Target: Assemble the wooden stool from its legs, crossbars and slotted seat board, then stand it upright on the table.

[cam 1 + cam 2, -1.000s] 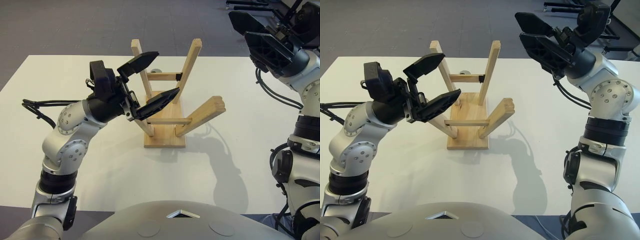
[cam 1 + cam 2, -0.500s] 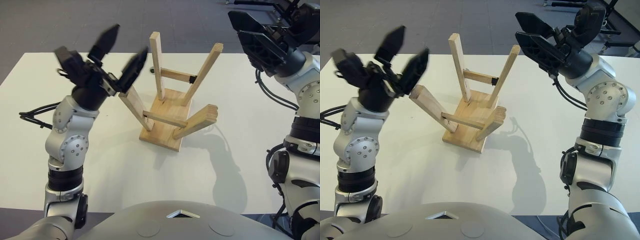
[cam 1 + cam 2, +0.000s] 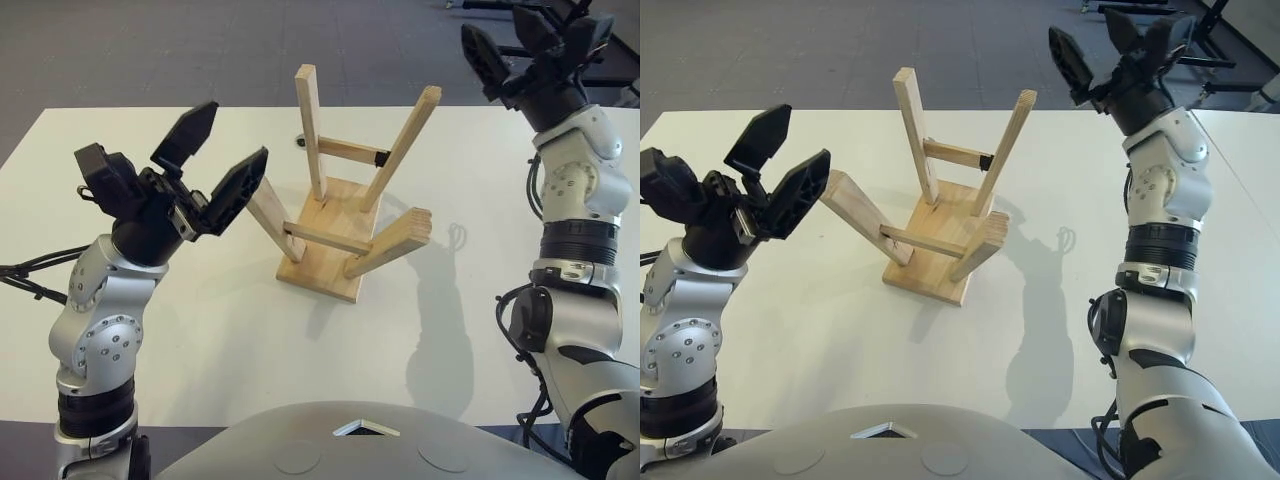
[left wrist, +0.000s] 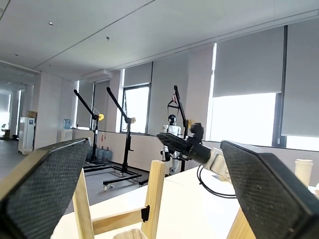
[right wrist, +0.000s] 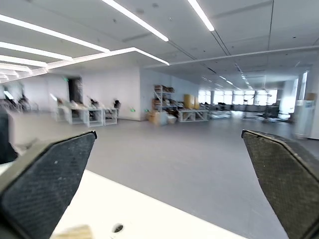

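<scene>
Stool (image 3: 340,210) of bare pale wood on a smooth, matt white table (image 3: 200,330).

Looks like a robotics lab set up in a large open-plan office hall. Has a plain white tabletop (image 3: 200,330) standing on a grey carpet floor (image 3: 150,50). Runs long strip lights (image 5: 134,22) across a white ceiling, with roller blinds (image 4: 249,64) drawn over tall windows. Keeps black gantry stands (image 4: 117,149) by the windows, with another humanoid robot (image 4: 172,132) under one. Holds work desks (image 5: 84,114) and shelving (image 5: 162,99) farther back, plus big water bottles (image 4: 102,155) on the floor.
</scene>
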Motion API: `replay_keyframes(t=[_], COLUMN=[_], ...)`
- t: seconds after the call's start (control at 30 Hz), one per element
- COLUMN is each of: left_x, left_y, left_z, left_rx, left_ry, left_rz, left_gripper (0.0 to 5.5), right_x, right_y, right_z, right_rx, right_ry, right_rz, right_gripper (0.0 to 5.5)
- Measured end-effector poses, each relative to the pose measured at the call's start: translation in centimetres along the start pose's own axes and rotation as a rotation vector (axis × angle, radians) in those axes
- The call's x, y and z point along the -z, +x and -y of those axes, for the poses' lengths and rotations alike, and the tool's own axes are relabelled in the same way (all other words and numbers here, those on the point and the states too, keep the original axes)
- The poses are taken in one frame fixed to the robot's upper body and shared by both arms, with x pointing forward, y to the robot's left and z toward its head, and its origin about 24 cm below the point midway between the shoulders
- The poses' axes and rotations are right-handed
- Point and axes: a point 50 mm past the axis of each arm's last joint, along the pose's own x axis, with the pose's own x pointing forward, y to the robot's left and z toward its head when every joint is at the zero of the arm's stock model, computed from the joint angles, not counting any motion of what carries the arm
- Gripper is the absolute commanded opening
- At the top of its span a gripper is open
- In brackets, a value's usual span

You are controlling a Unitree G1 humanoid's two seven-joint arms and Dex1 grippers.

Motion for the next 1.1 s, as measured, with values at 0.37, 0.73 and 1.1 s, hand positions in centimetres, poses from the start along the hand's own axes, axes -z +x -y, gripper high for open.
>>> replay_keyframes(t=[0.37, 0.73, 1.1], left_x=[1.2, 0.7, -0.7], left_y=[0.1, 0.5, -3.2], left_z=[-0.6, -2.3, -6.5], left_rx=[0.026, 0.017, -0.093], left_ry=[0.047, 0.149, 0.394], left_rz=[-0.118, -0.102, -0.326], left_gripper=[4.79, 4.79, 4.79], right_x=[2.9, 5.2, 4.5], right_y=[1.6, 2.9, -2.2], right_z=[1.7, -1.5, -0.7], right_rx=[0.109, -0.145, -0.706], right_ry=[-0.159, -0.064, 0.276], right_rz=[-0.133, -0.214, -0.307], right_gripper=[5.40, 5.40, 5.40])
